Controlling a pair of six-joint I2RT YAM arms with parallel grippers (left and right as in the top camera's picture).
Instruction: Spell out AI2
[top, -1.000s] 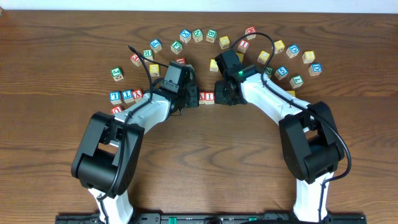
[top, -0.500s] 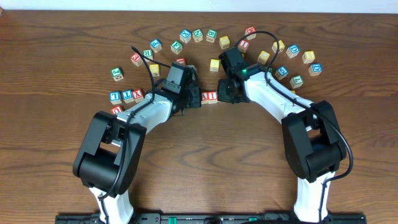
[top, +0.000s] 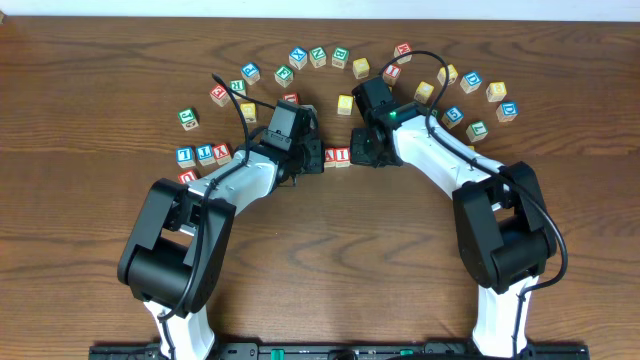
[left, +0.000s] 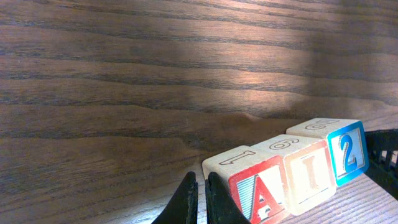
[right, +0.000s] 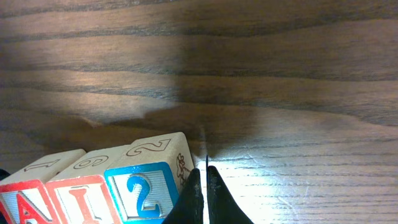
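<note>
Three letter blocks stand in a touching row on the wooden table: a red A block (left: 258, 186), a red I block (left: 308, 171) and a blue 2 block (left: 348, 149). The right wrist view shows the same row: A (right: 25, 205), I (right: 81, 199), 2 (right: 146, 190). In the overhead view the A (top: 331, 155) and I (top: 342, 155) show between the arms, and the 2 is hidden under the right arm. My left gripper (left: 200, 183) is shut and empty against the A block's outer side. My right gripper (right: 202, 177) is shut and empty against the 2 block's outer side.
Several loose letter blocks lie in an arc behind the arms, from the left cluster (top: 200, 153) over the top (top: 298, 57) to the right (top: 470, 80). Bare wooden table (top: 340, 260) lies in front of the row.
Since one second ago both grippers and the block row have shifted slightly to the right. Over the last half second nothing visibly moved.
</note>
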